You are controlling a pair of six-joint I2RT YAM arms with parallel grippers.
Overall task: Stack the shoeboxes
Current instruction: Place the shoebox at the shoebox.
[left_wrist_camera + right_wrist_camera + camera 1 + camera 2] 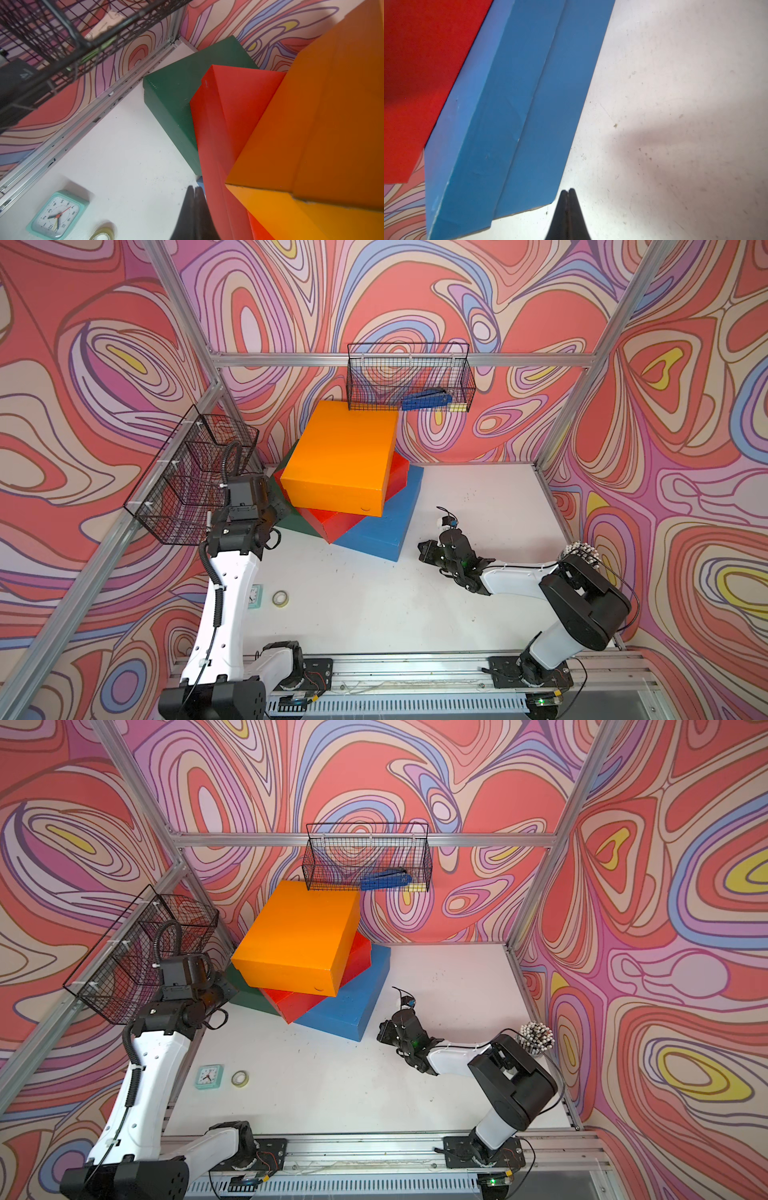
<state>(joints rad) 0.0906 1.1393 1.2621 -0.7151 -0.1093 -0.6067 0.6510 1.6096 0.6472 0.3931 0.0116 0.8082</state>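
Left gripper (194, 190), clenched, empty, left of the orange lidded cardboard shoebox (341, 458); beneath that box, the dark green cardboard shoebox (176, 93), the red cardboard shoebox (330, 524) apparently bridging both neighbours, the blue cardboard shoebox (376, 533); right gripper (566, 192), clenched, empty, to its right

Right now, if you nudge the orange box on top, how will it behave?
The orange box looks like stiff, probably light cardboard, so it should slide. It sits skewed, overhanging the red box, so it may tip.

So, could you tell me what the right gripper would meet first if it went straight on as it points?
Probably the blue shoebox: the shut right gripper points at its side wall by the corner, though it might just slip past.
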